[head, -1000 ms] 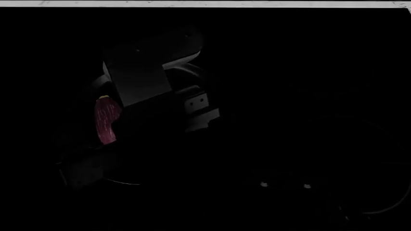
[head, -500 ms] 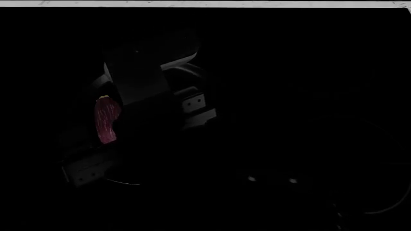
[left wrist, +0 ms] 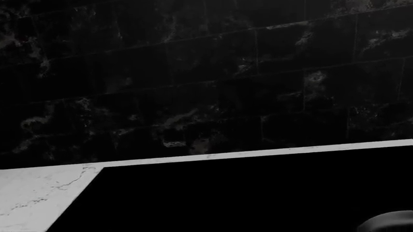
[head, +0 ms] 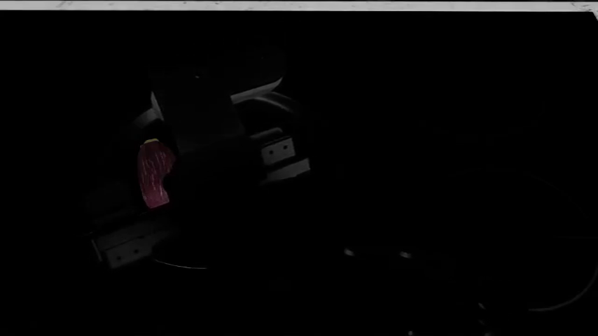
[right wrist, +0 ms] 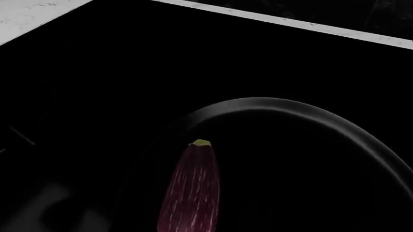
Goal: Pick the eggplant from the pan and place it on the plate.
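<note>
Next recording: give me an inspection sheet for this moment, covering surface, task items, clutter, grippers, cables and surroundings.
Surface: black cooktop set in a white marble counter.
Eggplant: lying inside the pan, pale stem end visible, not gripped.
Pan: dark, rim catching light.
Plate: dark, curved rim faintly seen at the lower right of the head view.
Clutter: nothing seen; the head view is too dark to be sure.
Grippers: an arm looms beside the eggplant; fingers faintly discernible in the head view.
Cables: nothing seen.
Surroundings: dark marbled tile wall behind the counter.
</note>
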Robot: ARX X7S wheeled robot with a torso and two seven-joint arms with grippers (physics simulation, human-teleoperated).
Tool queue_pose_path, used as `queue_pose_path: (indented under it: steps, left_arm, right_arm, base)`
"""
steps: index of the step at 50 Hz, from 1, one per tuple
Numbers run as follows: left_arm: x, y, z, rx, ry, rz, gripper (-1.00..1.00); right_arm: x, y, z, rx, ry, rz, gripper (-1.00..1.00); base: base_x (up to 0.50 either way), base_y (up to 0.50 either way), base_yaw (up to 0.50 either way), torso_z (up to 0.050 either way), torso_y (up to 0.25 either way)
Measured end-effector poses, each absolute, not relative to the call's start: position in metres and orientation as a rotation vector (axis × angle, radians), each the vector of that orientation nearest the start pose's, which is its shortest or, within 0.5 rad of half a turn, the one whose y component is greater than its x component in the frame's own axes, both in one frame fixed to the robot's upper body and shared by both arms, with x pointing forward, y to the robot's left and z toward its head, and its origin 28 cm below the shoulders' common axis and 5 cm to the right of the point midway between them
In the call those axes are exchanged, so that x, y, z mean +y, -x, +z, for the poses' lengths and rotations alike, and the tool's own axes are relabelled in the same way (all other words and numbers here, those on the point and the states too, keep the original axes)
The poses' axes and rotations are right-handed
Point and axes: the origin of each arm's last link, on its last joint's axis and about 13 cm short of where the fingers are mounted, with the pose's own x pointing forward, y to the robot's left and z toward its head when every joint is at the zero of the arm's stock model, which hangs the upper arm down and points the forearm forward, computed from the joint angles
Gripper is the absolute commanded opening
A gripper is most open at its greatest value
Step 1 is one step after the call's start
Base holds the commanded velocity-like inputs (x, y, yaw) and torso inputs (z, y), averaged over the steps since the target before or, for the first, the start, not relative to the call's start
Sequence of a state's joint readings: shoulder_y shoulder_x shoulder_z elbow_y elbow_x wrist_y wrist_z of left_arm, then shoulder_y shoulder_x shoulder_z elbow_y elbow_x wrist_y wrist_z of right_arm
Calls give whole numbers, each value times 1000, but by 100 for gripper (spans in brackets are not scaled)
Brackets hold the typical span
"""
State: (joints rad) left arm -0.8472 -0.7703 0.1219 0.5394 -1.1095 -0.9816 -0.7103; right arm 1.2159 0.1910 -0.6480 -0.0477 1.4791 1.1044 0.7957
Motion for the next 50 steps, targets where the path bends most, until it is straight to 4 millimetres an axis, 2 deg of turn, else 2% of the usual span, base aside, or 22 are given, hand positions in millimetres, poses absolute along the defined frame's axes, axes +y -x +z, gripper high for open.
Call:
queue_pose_path:
  steps: [50]
  left_arm:
    - [279, -249, 263, -131, -136, 111, 100]
  right_arm:
    - [8, -295, 253, 392, 98, 561, 100]
  base:
    - [0, 0, 0, 0, 0]
